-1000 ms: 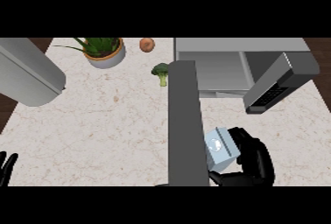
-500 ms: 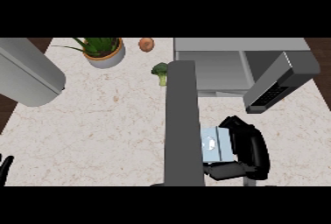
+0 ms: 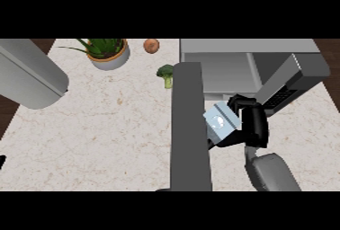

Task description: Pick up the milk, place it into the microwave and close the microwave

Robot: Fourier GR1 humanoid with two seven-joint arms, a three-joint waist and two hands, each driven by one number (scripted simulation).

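Carrying step, by the look of it: milk [image 3: 219,122] gripped and off toward the microwave [image 3: 225,72], not yet inside. Best to keep the carton upright and level, to bring it forward and a little to the left so that it meets the open cavity squarely. Should pass well inside the door [image 3: 292,85], which stands open at the left, close beside the carton; a brush against it could swing it or knock the carton askew. Better to set the milk deep enough on the cavity floor, so that the door can shut afterwards without touching it. Only then to release and draw straight back.

Right hand [image 3: 251,128] just in front of the microwave's opening, over the worktop [image 3: 100,130], with the grey forearm coming up from the lower edge. Fingers [image 3: 240,102] curled round the far side of the carton, thumb apparently under its near edge, so closed on the milk. Carton tilted slightly in the view, its pale blue face turned up. Hard to tell whether lifted clear of the worktop or only just above it.

Left hand [image 3: 2,161] only a dark sliver at the left edge; state of its fingers not possible to tell. The grey upright panel [image 3: 189,130] close beside the carton on its left is the door, to be avoided.
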